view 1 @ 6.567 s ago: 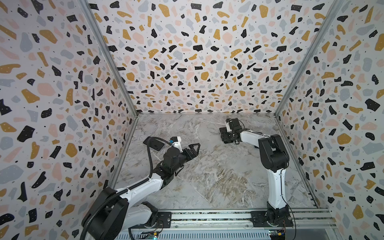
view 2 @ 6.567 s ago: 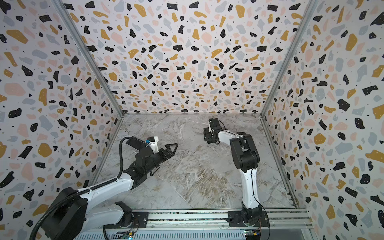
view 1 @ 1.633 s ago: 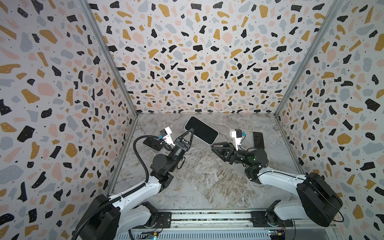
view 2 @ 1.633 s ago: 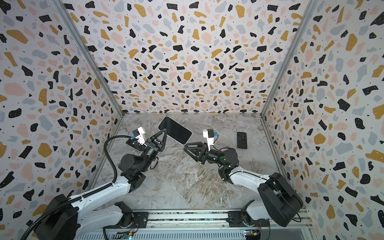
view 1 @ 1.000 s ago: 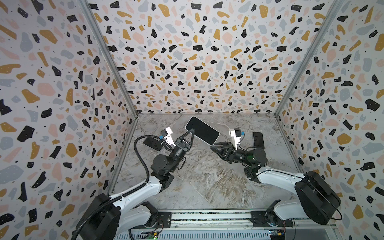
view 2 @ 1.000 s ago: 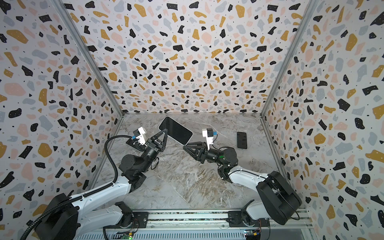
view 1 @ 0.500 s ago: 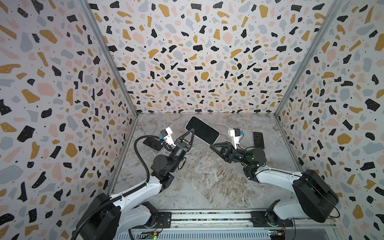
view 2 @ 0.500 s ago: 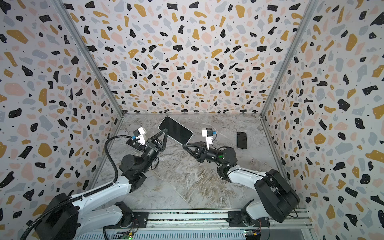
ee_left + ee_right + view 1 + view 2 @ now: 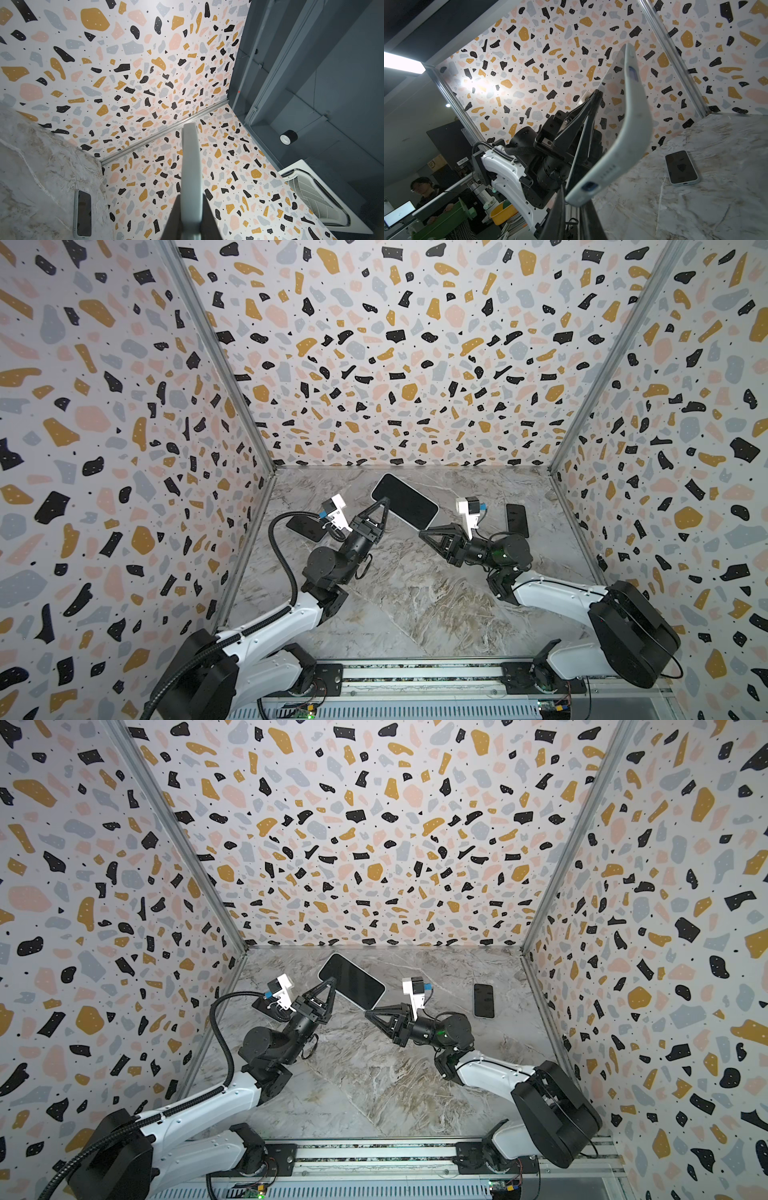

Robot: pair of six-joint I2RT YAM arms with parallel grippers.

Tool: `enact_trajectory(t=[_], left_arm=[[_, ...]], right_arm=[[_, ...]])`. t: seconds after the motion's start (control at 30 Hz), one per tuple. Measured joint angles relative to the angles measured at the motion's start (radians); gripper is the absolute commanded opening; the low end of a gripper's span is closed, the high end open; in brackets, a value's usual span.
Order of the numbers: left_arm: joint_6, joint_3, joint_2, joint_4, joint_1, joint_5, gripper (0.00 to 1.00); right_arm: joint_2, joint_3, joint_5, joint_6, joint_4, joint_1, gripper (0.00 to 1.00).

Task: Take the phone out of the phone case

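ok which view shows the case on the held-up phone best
Right wrist view: the pale case is close and side-on, bowed, with its port cutouts showing. Both top views show mainly the phone screen with a thin pale rim. The left wrist view shows only one narrow edge.

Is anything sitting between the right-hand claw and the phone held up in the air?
Nothing visible. The right gripper is at the near corner of the cased phone, shut on its edge, while the left gripper holds the opposite side. A second phone lies flat on the table, off to the side.
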Motion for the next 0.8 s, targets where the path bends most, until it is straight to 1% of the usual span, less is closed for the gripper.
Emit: enact_trajectory(t=[0.2, 0.47, 0.67, 0.8], left_arm=[[-0.021, 0.039, 0.001, -0.087, 0.000, 0.009, 0.00], [-0.029, 0.045, 0.011, -0.132, 0.002, 0.018, 0.00], [-0.040, 0.062, 0.043, -0.132, 0.006, 0.034, 0.00], [-0.047, 0.077, 0.064, -0.129, 0.008, 0.048, 0.00]], right_arm=[[-0.071, 0.000, 0.024, -0.144, -0.156, 0.000, 0.00], [-0.144, 0.006, 0.090, -0.348, -0.400, 0.002, 0.00], [-0.177, 0.025, 0.134, -0.429, -0.518, 0.002, 0.00], [-0.201, 0.029, 0.163, -0.459, -0.564, 0.002, 0.00]])
